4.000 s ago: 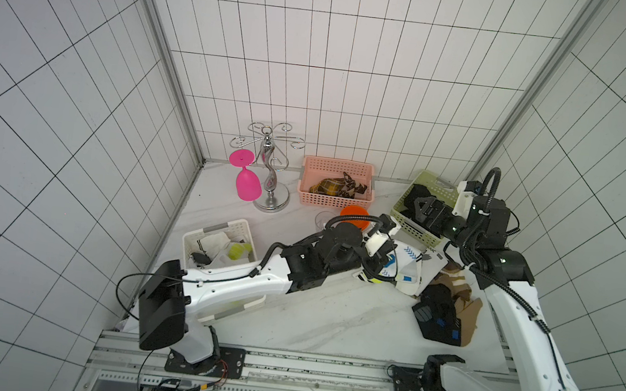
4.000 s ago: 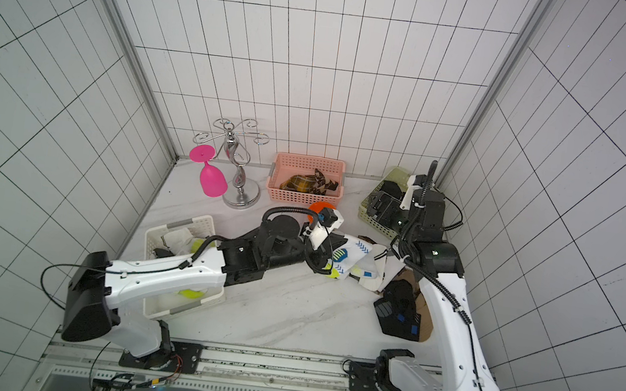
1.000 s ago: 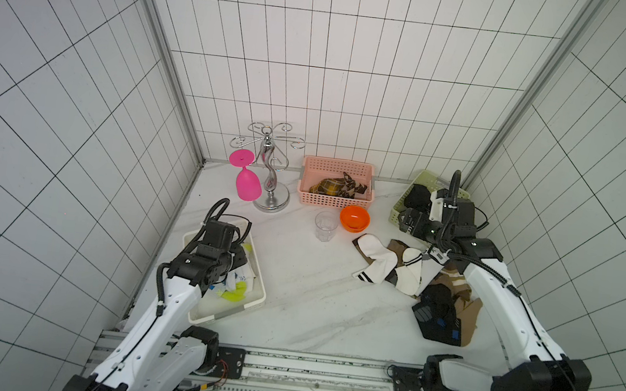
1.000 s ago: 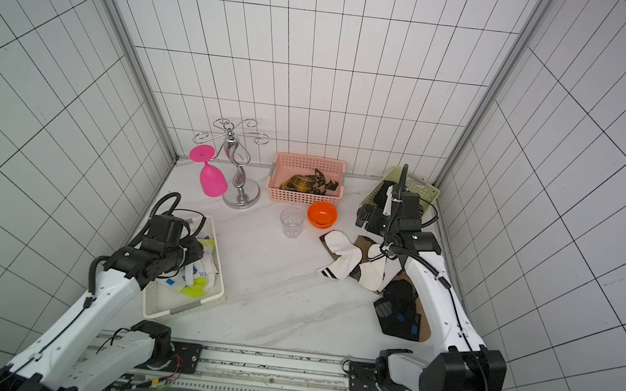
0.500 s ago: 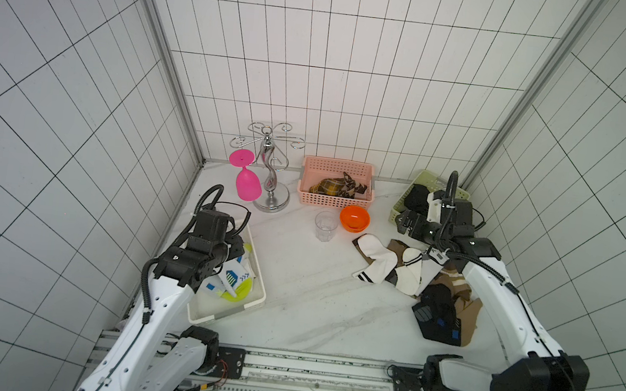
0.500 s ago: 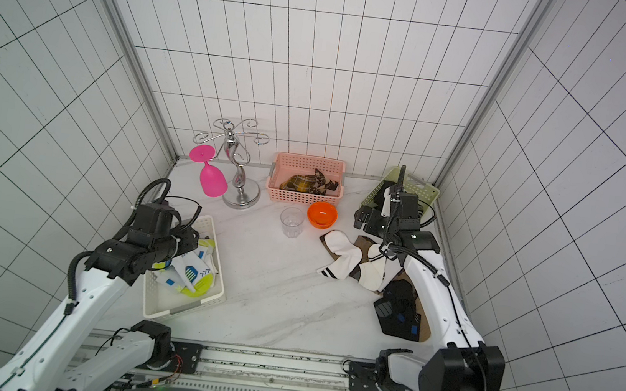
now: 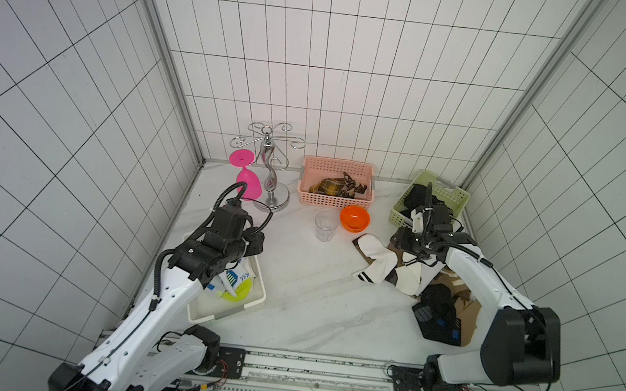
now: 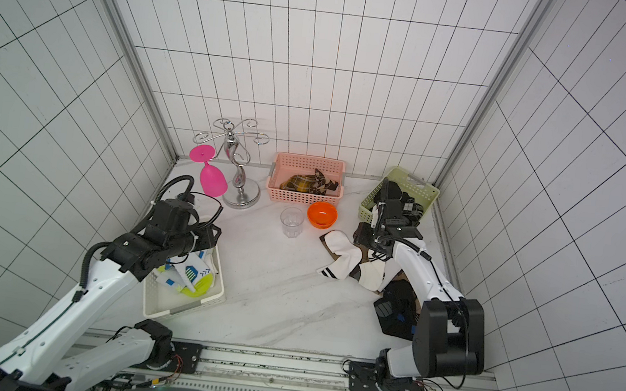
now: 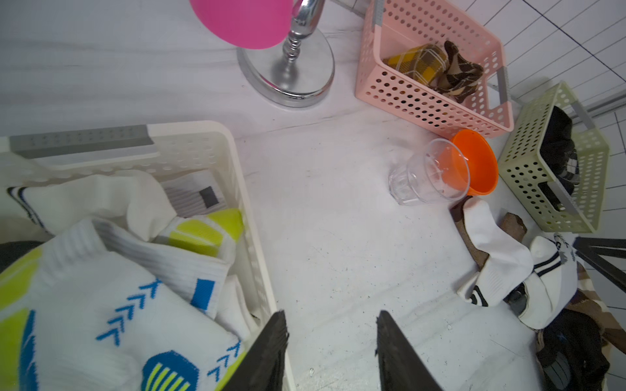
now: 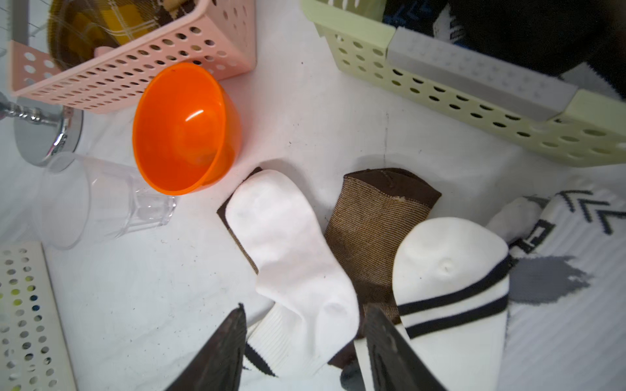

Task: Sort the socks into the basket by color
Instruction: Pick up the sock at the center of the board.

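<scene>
Left gripper (image 9: 331,315) hovers at the rim of the white basket (image 9: 237,159). Its fingers are released w/ nothing btwn them, and bare worktop (image 9: 338,220) shows in the gap. That basket holds white socks w/ blue + neon-yellow marks (image 9: 111,304) (one w/ a grey patch (image 9: 193,196) is tucked behind).

Right gripper (image 10: 305,308) sits low over the loose pile on the worktop's right side. Its fingers are spread either side of a white sock (image 10: 288,243) near its black-striped cuff end; can't tell whether they touch it. That sock lies partly on a brown sock (image 10: 372,220), beside a white sock w/ two black stripes (image 10: 450,287). Its toe end is near the orange bowl (image 10: 183,128), and a clear glass (image 10: 101,196) stands just beside the bowl.

Pink basket (image 7: 336,203), at the back wall, holds brown/tan plaid + argyle socks (image 7: 334,187). Green basket (image 7: 454,190), at back right, holds black socks (image 7: 416,194). More black socks w/ blue marks (image 7: 436,315) lie on the worktop at the pile's near end, on top of tan ones (image 7: 468,314).

Chrome rack (image 7: 270,183) stands at back left, w/ a pink wine glass (image 7: 248,185) hanging upside down from it.
</scene>
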Available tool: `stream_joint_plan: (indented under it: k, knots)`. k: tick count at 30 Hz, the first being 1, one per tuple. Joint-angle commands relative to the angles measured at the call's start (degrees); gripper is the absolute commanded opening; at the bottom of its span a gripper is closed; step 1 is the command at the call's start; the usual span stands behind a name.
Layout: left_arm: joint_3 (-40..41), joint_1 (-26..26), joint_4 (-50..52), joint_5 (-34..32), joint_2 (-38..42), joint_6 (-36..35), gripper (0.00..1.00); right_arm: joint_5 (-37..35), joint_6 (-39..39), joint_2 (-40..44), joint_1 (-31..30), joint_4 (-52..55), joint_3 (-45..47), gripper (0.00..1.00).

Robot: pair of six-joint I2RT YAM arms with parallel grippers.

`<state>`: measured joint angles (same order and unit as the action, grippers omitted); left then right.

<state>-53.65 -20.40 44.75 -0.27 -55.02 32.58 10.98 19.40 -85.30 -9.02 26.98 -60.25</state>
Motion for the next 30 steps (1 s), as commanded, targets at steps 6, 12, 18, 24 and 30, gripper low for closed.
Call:
stream_joint_plan:
  k: [6, 12, 18, 24, 30]
  knots:
    - [-2.24, -5.58, -9.00, 0.20, -2.28, 1.31, 0.45, -6.16, 0.79, -10.20, -0.45, -3.55, -3.27, 0.59]
    - [-1.57, -5.70, -11.18, 1.63, -2.71, 0.56, 0.47, -8.49, 0.68, -15.78, -0.90, -4.92, -5.11, 0.64]
    - [-1.45, -5.70, -12.85, 2.93, -3.06, 0.39, 0.47, -10.29, 0.12, -17.58, -1.77, -4.97, -7.16, 0.63]
    - [-1.83, -5.67, -13.70, 2.92, -3.34, -0.34, 0.47, -12.62, 0.62, -13.44, -3.93, -1.09, -10.10, 0.62]
    - [-1.81, -5.69, -14.90, 3.61, -3.94, -0.16, 0.48, -17.62, -0.34, -15.99, -5.31, -1.34, -11.93, 0.68]
